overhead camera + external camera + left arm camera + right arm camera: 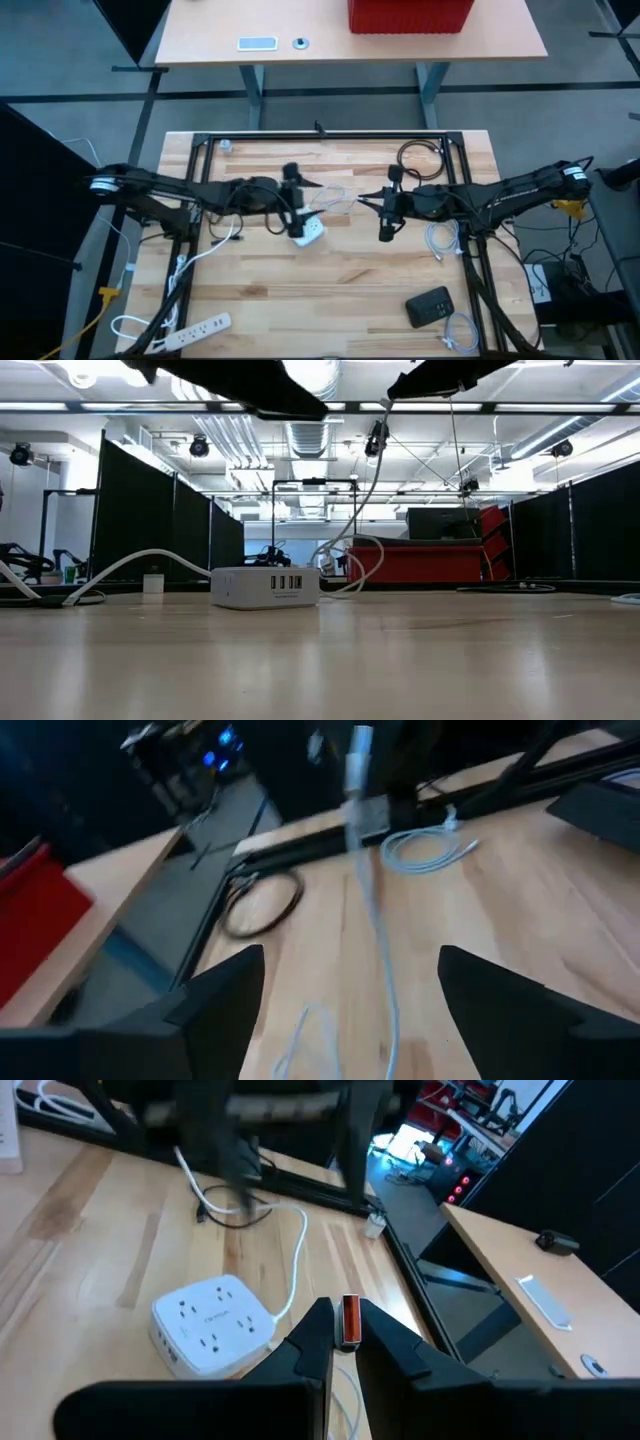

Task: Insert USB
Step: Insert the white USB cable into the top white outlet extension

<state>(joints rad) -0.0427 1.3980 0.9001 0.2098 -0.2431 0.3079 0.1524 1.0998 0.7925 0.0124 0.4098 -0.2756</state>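
We hold the USB plug point(350, 1321) pinched in the right gripper point(345, 1342), to the right of the hub point(212, 1325); left gripper point(350, 990) open, empty. We should pass the plug to the left gripper next.

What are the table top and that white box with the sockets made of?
The table top looks like wood: pale glued strips with visible grain and a low sheen, probably butcher block with a light finish. The white box looks like moulded plastic: smooth, even white, rounded corners, a slightly glossy top. Neither can be confirmed by look alone.
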